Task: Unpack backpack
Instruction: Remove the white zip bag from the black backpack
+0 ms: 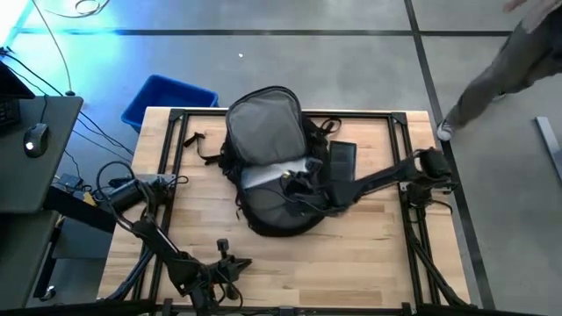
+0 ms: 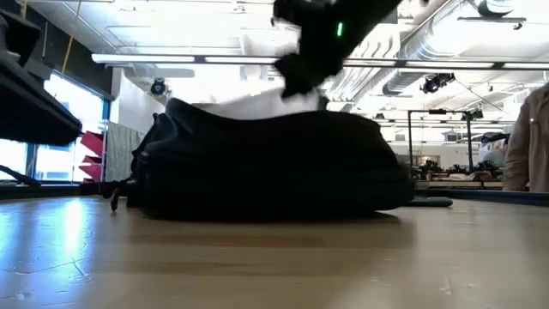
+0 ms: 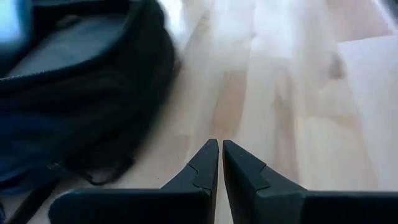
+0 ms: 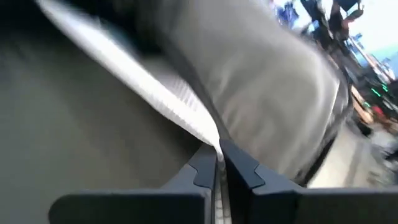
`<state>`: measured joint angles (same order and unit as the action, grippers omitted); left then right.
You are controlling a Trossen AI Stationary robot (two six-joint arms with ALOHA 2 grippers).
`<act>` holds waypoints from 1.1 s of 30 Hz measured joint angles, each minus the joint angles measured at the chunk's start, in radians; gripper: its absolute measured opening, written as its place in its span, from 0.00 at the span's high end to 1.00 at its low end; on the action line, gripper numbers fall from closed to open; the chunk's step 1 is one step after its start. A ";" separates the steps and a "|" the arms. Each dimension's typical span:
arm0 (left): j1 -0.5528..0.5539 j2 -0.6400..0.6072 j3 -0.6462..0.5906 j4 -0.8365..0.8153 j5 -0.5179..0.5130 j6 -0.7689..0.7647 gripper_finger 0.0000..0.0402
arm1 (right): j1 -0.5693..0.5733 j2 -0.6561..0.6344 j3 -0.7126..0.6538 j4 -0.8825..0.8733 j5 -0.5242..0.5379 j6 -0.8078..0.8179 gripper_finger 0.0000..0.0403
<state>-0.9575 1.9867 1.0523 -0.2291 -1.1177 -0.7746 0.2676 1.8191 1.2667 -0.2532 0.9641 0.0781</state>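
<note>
The black backpack [image 1: 272,167] lies flat on the table's middle, its grey-lined flap [image 1: 263,127] thrown open toward the far edge. A flat white thing [image 1: 268,174] sticks out of the opening; in the low view it [image 2: 257,105] shows just above the pack [image 2: 266,167]. My right gripper [image 1: 296,181] reaches in from the table's right and is shut on it. My left gripper [image 3: 219,144] is shut on nothing, low over bare wood near the front edge [image 1: 239,262], with the pack [image 3: 74,93] beside it. My right gripper pinches the flat white thing by its thin edge [image 4: 208,134] between its two fingers [image 4: 244,167], coming in at a slant from the table's right. The white thing runs away from the fingertips, over the pack's grey lining [image 4: 267,81]. Whether it is lifted clear, I cannot tell.
A dark flat rectangle [image 1: 341,158] lies on the table just right of the pack. Black straps [image 1: 206,149] trail off the pack's left. A blue bin [image 1: 167,98] stands on the floor beyond the far left corner. A person [image 1: 509,66] is at the far right. Bare wood runs along the front.
</note>
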 joint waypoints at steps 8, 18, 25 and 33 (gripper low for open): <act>0.063 0.062 0.001 0.056 -0.057 -0.018 0.99 | 0.155 -0.062 0.000 0.372 0.054 -0.183 1.00; 0.133 0.062 0.000 0.052 0.030 -0.049 0.99 | 0.254 -0.076 0.004 1.047 0.086 -0.685 1.00; 0.092 0.062 -0.001 0.058 0.054 -0.087 0.99 | 0.334 -0.116 0.104 1.185 0.229 -1.044 1.00; 0.046 0.062 0.017 0.075 -0.005 -0.077 0.99 | 0.319 -0.179 0.206 0.996 0.445 -1.137 1.00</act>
<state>-0.9113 2.0487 1.0689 -0.1540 -1.1224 -0.8512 0.5869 1.6400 1.4724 0.7431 1.4092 -1.0589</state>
